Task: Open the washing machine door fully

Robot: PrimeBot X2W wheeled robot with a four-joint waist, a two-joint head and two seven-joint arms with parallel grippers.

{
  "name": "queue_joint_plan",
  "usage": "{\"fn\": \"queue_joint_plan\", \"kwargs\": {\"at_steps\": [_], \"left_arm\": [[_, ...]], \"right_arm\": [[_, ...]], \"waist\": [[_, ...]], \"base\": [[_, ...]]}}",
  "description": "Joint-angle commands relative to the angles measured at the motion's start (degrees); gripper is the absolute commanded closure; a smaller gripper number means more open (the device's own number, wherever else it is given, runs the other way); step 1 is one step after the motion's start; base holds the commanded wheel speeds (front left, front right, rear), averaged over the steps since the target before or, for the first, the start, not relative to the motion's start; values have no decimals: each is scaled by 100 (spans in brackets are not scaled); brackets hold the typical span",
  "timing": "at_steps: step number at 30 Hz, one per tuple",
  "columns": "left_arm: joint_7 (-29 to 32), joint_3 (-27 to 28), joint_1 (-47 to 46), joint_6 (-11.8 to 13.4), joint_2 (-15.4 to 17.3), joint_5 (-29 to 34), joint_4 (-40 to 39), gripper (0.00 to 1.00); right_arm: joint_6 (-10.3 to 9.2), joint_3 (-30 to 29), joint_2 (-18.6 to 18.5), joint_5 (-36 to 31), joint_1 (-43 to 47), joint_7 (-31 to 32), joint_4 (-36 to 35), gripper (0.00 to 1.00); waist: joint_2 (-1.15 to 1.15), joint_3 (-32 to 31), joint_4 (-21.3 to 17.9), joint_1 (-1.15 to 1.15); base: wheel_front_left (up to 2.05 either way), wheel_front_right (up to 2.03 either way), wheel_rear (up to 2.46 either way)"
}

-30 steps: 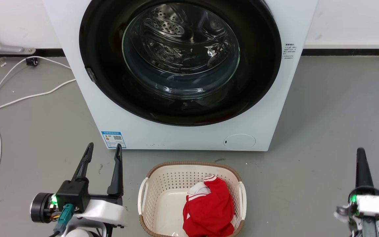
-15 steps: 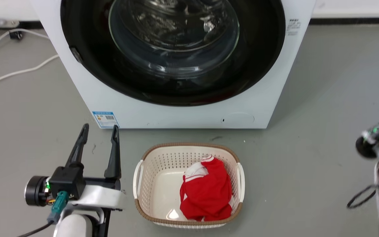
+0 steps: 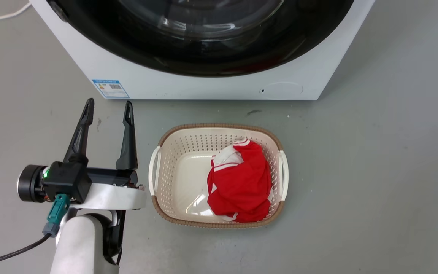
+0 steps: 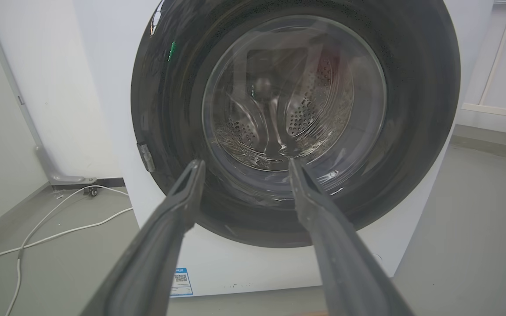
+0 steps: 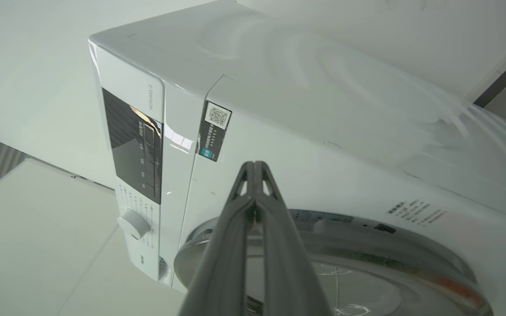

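Before the washing machine door [image 4: 294, 94], left tool [image 3: 108, 102] points forward, spread apart; right tool [image 5: 255, 165] pinched together.

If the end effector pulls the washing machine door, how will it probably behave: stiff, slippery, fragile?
The washing machine door looks rigid, so it would probably swing as one piece, not bend. Its glossy black surface may be slippery to grip. Its glass window may be fragile; pull gently.

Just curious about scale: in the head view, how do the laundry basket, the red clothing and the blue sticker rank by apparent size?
Largest: laundry basket.
Then: red clothing, lying inside it.
Smallest: blue sticker, though it is farther from the camera, which shrinks it.
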Motion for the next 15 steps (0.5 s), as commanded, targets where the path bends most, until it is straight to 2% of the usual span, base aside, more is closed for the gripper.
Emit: {"fn": "queue_joint_plan", "kwargs": {"at_steps": [1,8,15], "left_arm": [[-15,3,-62,-10,2,16,-33,0],[-15,-26,-210,-50,-8,49,-138,0],[-15,-43,-291,-49,-14,45,-229,0]], "right_arm": [[0,78,-37,-93,-170,76,80,100],[0,751,-67,-551,-1390,977,1060,100],[0,1201,169,-901,-1928,1549,1475,100]], "waist": [[0,137,56,-1],[0,448,163,-1],[0,713,238,-1]], "base": [[0,0,0],[0,0,0],[0,0,0]]}}
